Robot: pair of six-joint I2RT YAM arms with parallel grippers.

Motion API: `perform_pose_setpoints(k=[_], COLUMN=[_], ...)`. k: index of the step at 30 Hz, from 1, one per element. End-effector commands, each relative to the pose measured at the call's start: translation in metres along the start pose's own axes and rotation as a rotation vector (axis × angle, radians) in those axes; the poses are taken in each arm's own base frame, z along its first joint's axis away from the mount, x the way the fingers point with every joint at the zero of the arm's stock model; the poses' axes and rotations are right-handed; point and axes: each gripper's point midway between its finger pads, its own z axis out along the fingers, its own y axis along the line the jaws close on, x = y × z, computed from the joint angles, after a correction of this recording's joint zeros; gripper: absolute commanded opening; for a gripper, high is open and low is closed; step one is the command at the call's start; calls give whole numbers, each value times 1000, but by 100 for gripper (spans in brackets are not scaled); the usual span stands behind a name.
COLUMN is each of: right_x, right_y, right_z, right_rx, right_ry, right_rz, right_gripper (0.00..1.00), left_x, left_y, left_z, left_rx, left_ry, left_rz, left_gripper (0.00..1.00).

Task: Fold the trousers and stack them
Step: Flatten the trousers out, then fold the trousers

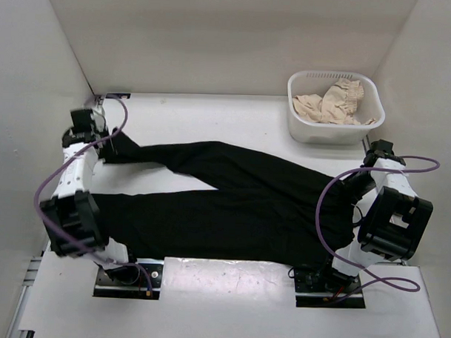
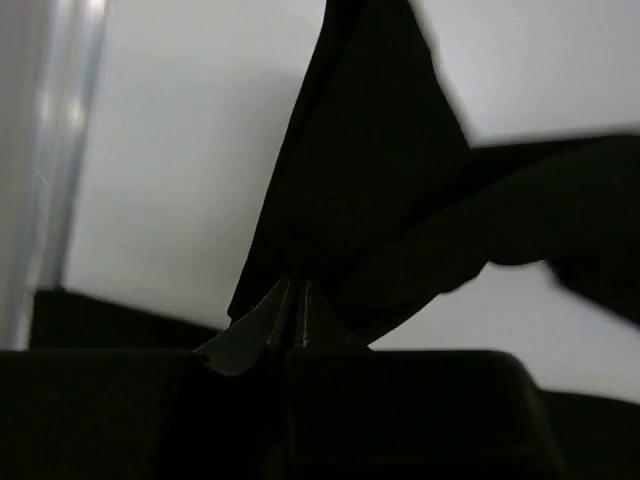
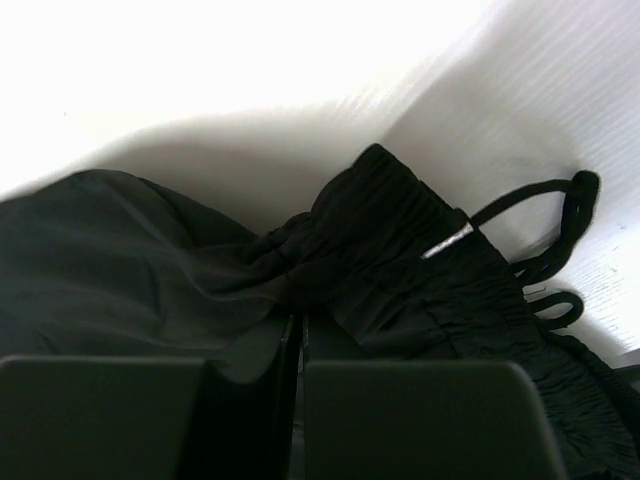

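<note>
Item 1. Left tool (image 2: 297, 300): fingers pressed together, pinching a fold of black cloth that rises from them in a peak. The top view places it at 9 o'clock on the counter, at the hem end of the far leg. Judged purpose: an end hold, so the leg can be carried over in a fold.

Item 2. Right tool (image 3: 296, 335): fingers closed on gathered black cloth just beside the ribbed elastic waistband (image 3: 400, 225), at 3 o'clock on the counter. Judged the matching hold at the opposite end, steadying the garment between both arms.

Item 3. Plain black soft-fabric trousers (image 1: 231, 206): lying on the white counter (image 1: 212, 117), waist at 3 o'clock, two legs splayed toward 9 o'clock, not yet folded.

Item 4. Black drawstring loop (image 3: 560, 215): loose on the counter beyond the waistband.

Item 5. White plastic basket (image 1: 323, 132): at 1 o'clock, holding a beige frilly cloth (image 1: 333, 101), well apart from the trousers, not involved
</note>
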Motion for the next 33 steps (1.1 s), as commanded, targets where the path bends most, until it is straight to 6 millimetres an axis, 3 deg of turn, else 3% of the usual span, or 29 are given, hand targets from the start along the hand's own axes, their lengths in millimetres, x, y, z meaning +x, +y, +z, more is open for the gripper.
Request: perform_pose_setpoints(k=[1, 2, 5, 6, 8, 9, 10, 11, 12, 13, 17, 18, 20, 21, 22, 23, 24, 25, 27, 30, 33], right_x=[9, 8, 8, 9, 8, 7, 7, 6, 10, 10, 10, 11, 4, 4, 3, -3, -3, -2, -2, -5, -6], right_y=[4, 5, 5, 4, 4, 2, 2, 3, 0, 0, -3, -3, 1, 1, -3, 1, -1, -2, -2, -3, -4], right_z=[-4, -7, -7, -9, -12, -12, -12, -14, -13, -13, -10, -7, -9, -8, -5, -9, -7, -5, -2, -2, -1], right_rx=[-23, -28, -28, -29, -28, -21, -20, -25, -15, -15, 0, 5, -1, 6, 34, 23, 42, 47, 57, 66, 80], right_ry=[11, 4, 4, 3, -13, -18, -18, -25, -10, -10, -7, 2, -8, 3, 9, -8, 2, 9, 25, 19, 21], right_rz=[-46, -47, -47, -47, -47, -47, -47, -48, -47, -47, -46, -46, -57, -56, -66, -67, -76, -76, -75, -75, -75], right_gripper=[0, 0, 0, 0, 0, 0, 0, 0, 0, 0, 0, 0, 0, 0, 0, 0, 0, 0, 0, 0, 0], left_x=[125, 138, 168, 158, 153, 126, 114, 106, 79, 70, 56, 68, 62, 81, 72, 79, 99, 88, 98, 95, 113], left_y=[29, 39, 53, 53, 53, 58, 59, 60, 59, 57, 45, 47, 51, 54, 54, 56, 59, 60, 57, 45, 29], left_z=[35, 36, 33, 30, 19, 16, 12, 9, 8, 6, 25, 44, 65, 85, 95, 101, 118, 127, 141, 151, 149], left_rx=[-87, -118, -149, -125, -88, -61, -49, -36, -14, 1, 44, 35, 14, 8, 0, -10, -19, -27, -1, 55, 112], left_ry=[366, 399, 508, 500, 539, 483, 463, 460, 393, 375, 379, 439, 454, 530, 527, 564, 638, 625, 673, 666, 732], left_rz=[-45, -61, -100, -121, -169, -205, -217, -229, -225, -226, -202, -200, -184, -192, -178, -179, -183, -169, -182, -192, -210], left_gripper=[18, 28, 42, 60, 69, 88, 92, 93, 95, 100, 100, 100, 100, 100, 100, 100, 100, 100, 100, 100, 100])
